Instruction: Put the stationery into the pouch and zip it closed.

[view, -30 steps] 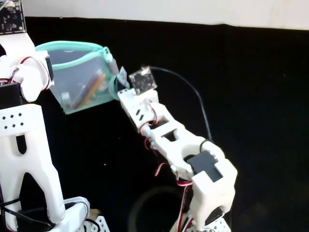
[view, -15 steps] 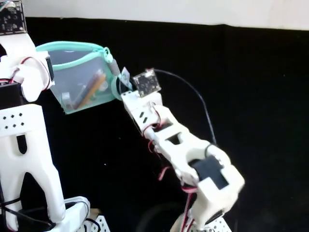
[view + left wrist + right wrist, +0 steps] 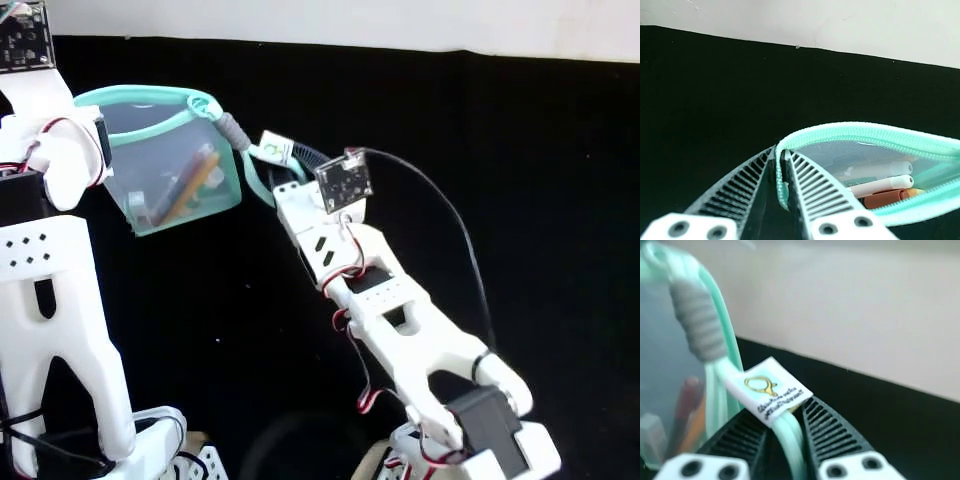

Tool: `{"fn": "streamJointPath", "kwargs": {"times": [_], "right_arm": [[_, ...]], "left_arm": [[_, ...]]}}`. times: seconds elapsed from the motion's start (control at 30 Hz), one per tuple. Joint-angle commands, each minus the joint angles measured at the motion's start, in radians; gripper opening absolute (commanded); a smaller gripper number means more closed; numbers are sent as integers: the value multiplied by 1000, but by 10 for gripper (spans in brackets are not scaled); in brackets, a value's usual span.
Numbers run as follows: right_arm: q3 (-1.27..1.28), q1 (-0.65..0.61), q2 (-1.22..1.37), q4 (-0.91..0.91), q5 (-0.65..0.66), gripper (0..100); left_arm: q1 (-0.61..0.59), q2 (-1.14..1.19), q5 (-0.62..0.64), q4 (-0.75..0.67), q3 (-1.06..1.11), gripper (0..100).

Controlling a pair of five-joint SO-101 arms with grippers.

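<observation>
Up over the counter (image 3: 520, 150), the pouch (image 3: 150, 140) hangs with pens (image 3: 188, 185) inside. Left gripper (image 3: 780, 154) is pinching its zipper edge, right gripper (image 3: 786, 412) clamped on the strap (image 3: 790, 437).

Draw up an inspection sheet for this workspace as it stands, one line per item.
Surface: black cloth covering the table.
Job's things: teal mesh pouch held between the two arms, zip open; pens inside it; its strap carries a white tag.
Clutter: nothing seen.
End effectors: left end effector shut on the pouch rim; right end effector shut on the strap.
Cables: black cable arcing from the right wrist camera; red and white wires along that arm.
Surroundings: pale wall behind the table.
</observation>
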Motion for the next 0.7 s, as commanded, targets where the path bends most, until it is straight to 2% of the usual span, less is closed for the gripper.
{"fn": "streamJointPath", "kwargs": {"times": [0.0, 0.27, 0.47, 0.67], "right_arm": [[1, 12, -85, -8, -2, 5], [-30, 15, -153, -65, 9, 5], [-90, 18, -148, -165, 204, 5], [-134, 22, -148, -166, 204, 5]], "left_arm": [[16, 71, -6, 5, 56, 7], [18, 71, -6, 3, 71, 7], [18, 71, -6, 5, 71, 7], [19, 71, -6, 5, 70, 7]]}}
